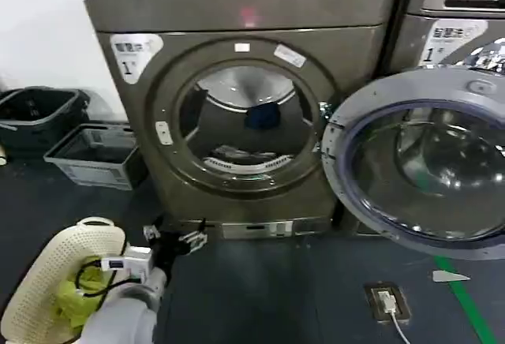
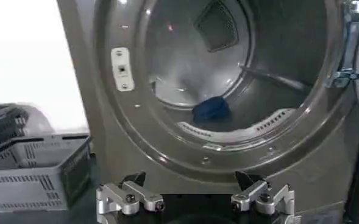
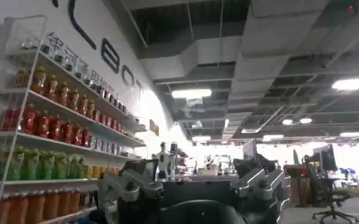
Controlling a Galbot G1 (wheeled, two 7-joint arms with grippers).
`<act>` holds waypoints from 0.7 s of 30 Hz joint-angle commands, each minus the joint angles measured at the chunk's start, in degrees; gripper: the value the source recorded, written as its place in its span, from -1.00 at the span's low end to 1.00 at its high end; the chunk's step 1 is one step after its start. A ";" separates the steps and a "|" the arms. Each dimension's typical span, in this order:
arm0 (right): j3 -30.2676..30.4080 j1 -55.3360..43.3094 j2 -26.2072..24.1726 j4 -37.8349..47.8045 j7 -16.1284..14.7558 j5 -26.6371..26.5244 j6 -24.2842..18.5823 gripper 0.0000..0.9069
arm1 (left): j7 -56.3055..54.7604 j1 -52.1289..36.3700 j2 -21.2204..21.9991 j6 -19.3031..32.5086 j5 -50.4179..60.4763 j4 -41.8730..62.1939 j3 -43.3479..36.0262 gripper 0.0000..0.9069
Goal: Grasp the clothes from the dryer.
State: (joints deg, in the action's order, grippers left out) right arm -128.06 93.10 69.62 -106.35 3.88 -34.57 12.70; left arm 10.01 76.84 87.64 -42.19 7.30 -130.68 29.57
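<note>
The dryer stands in front of me with its round door swung open to the right. Inside the drum lies a dark blue piece of clothes, which the left wrist view shows as blue clothes resting low at the back of the drum. Some grey fabric lies at the drum's front lip. My left gripper hovers low in front of the dryer's base, below and left of the opening. In its wrist view the left gripper is open and holds nothing. My right gripper is open, empty and faces the room.
A cream laundry basket holding yellow-green cloth sits at my lower left. A black crate and a grey crate stand left of the dryer. A floor socket and a green tape line lie to the right.
</note>
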 commanded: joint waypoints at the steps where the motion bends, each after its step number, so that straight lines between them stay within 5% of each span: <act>1: -0.01 -0.04 -0.06 -0.01 0.07 0.04 -0.06 1.00 | 0.29 -0.07 0.00 -2.81 -0.74 0.37 -0.13 1.00; 21: -0.07 0.28 0.55 0.15 0.27 -0.01 -0.31 1.00 | 0.91 0.11 -0.24 -2.81 -0.47 0.06 -0.47 1.00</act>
State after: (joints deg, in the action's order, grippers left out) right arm -128.12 93.39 70.19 -106.15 4.12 -34.55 12.43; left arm 10.88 76.95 87.41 -42.19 6.78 -130.58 29.13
